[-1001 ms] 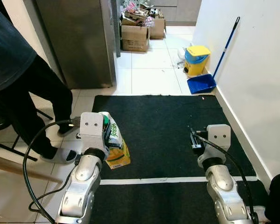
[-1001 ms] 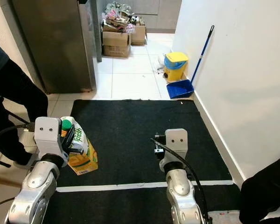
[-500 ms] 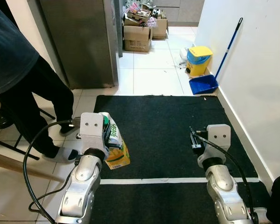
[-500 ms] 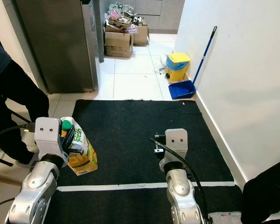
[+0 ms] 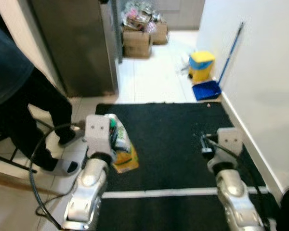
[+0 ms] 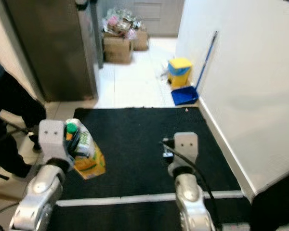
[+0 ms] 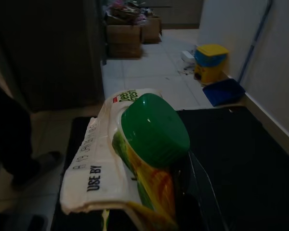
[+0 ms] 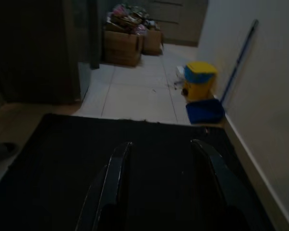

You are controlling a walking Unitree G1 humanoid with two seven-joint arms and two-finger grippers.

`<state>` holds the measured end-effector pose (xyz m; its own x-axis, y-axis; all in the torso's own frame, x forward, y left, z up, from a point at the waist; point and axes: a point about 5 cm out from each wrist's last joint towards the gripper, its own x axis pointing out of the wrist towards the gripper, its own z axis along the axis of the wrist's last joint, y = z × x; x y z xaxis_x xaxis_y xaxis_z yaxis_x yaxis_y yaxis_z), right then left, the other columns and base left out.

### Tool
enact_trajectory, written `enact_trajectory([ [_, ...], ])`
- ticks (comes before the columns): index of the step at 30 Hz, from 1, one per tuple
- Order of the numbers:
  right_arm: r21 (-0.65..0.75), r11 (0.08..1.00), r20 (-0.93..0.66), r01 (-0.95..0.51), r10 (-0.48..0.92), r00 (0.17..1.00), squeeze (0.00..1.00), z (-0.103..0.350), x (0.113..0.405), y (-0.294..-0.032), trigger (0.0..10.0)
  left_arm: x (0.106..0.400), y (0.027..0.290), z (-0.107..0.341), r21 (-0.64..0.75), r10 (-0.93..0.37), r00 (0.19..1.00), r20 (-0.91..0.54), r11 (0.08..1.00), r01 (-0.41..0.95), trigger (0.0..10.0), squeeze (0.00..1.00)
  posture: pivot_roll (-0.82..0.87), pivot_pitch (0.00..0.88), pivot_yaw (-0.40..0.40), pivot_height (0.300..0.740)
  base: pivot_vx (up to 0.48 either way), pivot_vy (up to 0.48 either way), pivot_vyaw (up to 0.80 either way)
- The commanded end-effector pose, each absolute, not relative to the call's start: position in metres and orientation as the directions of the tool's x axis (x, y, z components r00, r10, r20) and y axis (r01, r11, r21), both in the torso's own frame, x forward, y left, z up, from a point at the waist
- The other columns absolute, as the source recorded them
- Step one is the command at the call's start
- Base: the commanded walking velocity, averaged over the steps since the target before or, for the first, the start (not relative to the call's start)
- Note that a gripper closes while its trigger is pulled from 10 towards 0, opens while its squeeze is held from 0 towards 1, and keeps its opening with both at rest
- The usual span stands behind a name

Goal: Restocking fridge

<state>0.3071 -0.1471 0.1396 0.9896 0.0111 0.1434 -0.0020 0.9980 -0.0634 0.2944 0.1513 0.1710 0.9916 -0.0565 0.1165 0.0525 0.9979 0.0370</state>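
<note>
Carton [image 5: 121, 147] w/ green cap [image 7: 155, 127] clamped in left gripper [image 5: 116, 144], long axis tilted, cap end fwd. Fridge [image 5: 72, 43] lies ahead-left across black mat [image 5: 168, 134]; left arm nearer. Right gripper [image 8: 161, 183] fingers spread, holding nothing.

Carton [image 7: 120, 159]: yellow-orange and white, green cap [image 7: 154, 129]. Mat [image 5: 173, 139]: black, white stripe. Bin [image 5: 202, 65]: yellow and blue.

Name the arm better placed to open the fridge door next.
Right, probably. The right end effector is open and holds nothing, while the left end effector is shut on the juice carton. The fridge stands ahead to the left, door closed.
</note>
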Motion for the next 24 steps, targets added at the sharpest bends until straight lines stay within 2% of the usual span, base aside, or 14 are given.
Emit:
enact_trajectory([
  [1, -0.057, 0.998, 0.140, -0.012, 0.020, 0.990, 0.00, 0.1381, 0.3057, -0.1429, 10.0, 0.2933, 0.1558, 0.1716, 0.044, -0.037, 0.991, 0.128, 0.999, 0.032, 10.0, 0.00, -0.09, 0.154, -0.001, 0.740, 0.461, 0.000, 0.00],
  [24, -0.047, 0.999, 0.137, -0.011, 0.017, 0.990, 0.00, 0.1368, 0.3053, -0.1434, 10.0, 0.2944, 0.1516, 0.1724, 0.044, -0.052, 0.990, 0.133, 0.998, 0.046, 10.0, 0.00, -0.09, 0.153, -0.001, 0.740, 0.455, 0.000, 0.00],
])
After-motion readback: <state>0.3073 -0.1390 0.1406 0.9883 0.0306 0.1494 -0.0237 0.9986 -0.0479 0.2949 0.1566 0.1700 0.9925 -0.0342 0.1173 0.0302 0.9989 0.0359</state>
